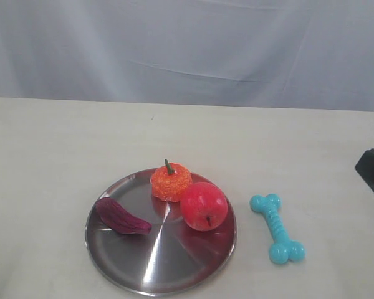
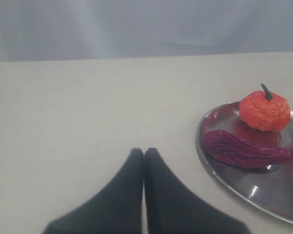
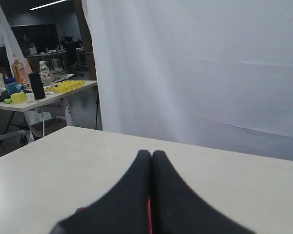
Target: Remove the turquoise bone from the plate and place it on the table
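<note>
The turquoise bone [image 1: 277, 228] lies flat on the beige table [image 1: 62, 156], just right of the silver plate [image 1: 168, 268] and not touching it. The plate carries an orange pumpkin toy [image 1: 170, 181], a red apple [image 1: 203, 206] and a purple sweet-potato toy [image 1: 120, 217]. My right gripper [image 1: 372, 171] shows only as a black tip at the right edge, well clear of the bone. In its wrist view the right gripper [image 3: 151, 153] is shut with nothing held. My left gripper [image 2: 143, 151] is shut and empty over bare table beside the plate [image 2: 234, 187].
A white cloth backdrop [image 1: 187, 50] hangs behind the table's far edge. The right wrist view looks past the table to a room with a cluttered desk [image 3: 34, 92].
</note>
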Action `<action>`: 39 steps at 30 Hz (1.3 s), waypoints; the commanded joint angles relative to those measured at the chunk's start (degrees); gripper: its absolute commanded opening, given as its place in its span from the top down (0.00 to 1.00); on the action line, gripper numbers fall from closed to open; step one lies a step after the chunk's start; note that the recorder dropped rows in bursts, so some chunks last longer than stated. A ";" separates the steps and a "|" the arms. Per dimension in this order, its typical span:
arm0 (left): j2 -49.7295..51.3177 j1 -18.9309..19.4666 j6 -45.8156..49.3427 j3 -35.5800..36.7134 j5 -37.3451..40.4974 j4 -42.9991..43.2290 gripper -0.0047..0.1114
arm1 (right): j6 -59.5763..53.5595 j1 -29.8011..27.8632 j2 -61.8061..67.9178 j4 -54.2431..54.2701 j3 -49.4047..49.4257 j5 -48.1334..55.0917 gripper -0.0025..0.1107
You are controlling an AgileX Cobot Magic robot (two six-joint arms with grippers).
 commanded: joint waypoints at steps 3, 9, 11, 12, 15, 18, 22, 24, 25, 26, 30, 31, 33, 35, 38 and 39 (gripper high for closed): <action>-0.07 -0.13 -0.05 0.19 -0.04 0.04 0.96 | -3.02 -0.80 -0.59 -0.59 2.72 -3.89 0.98; -0.07 -0.13 -0.05 0.19 -0.04 0.04 0.96 | -5.90 -1.43 -3.63 -0.59 4.14 -3.89 0.98; -0.07 -0.13 -0.19 0.19 -0.04 0.04 0.96 | -6.50 -2.81 -5.80 -0.33 5.13 -3.76 0.98; -0.07 -0.13 -0.21 0.19 -0.04 0.04 0.96 | -7.76 -3.86 -6.78 0.88 5.61 -3.44 0.98; -0.07 -0.13 -0.21 0.19 -0.04 0.04 0.96 | -10.94 -7.54 -8.96 7.47 6.68 -1.70 0.98; -0.07 -0.13 -0.09 0.19 -0.04 0.04 0.96 | -13.95 -10.14 -11.41 10.36 7.46 2.23 0.98; -0.07 -0.13 -0.09 0.19 -0.04 0.04 0.96 | -20.23 -11.65 -15.19 11.73 8.01 10.34 0.98; -0.07 -0.13 -0.09 0.19 -0.04 0.04 0.96 | -26.06 -12.21 -17.24 13.82 8.68 12.96 0.98; -0.07 -0.13 -0.09 0.19 -0.04 0.04 0.96 | -28.43 -12.57 -18.21 15.46 9.07 14.18 0.98; -0.07 -0.13 -0.09 0.19 -0.04 0.04 0.96 | -30.22 -13.14 -19.10 16.50 9.42 14.70 0.98; -0.07 -0.13 -0.09 0.19 -0.04 0.04 0.96 | -31.00 -16.32 -22.38 17.40 10.41 18.40 0.98; -0.07 -0.13 -0.09 0.19 -0.04 0.04 0.96 | -31.00 -17.43 -23.22 17.40 10.65 19.06 0.98; -0.07 -0.13 -0.09 0.19 -0.04 0.04 0.96 | -31.00 -18.99 -23.98 17.40 11.03 20.20 0.98; -0.07 -0.13 -0.09 0.19 -0.04 0.04 0.96 | -31.00 -20.10 -24.52 17.40 11.27 21.25 0.98; -0.07 -0.13 -0.09 0.19 -0.04 0.04 0.96 | -31.00 -20.30 -25.07 17.40 11.27 22.38 0.98; -0.07 -0.13 -0.09 0.19 -0.04 0.04 0.96 | -31.00 -20.30 -25.19 17.40 11.27 22.96 0.98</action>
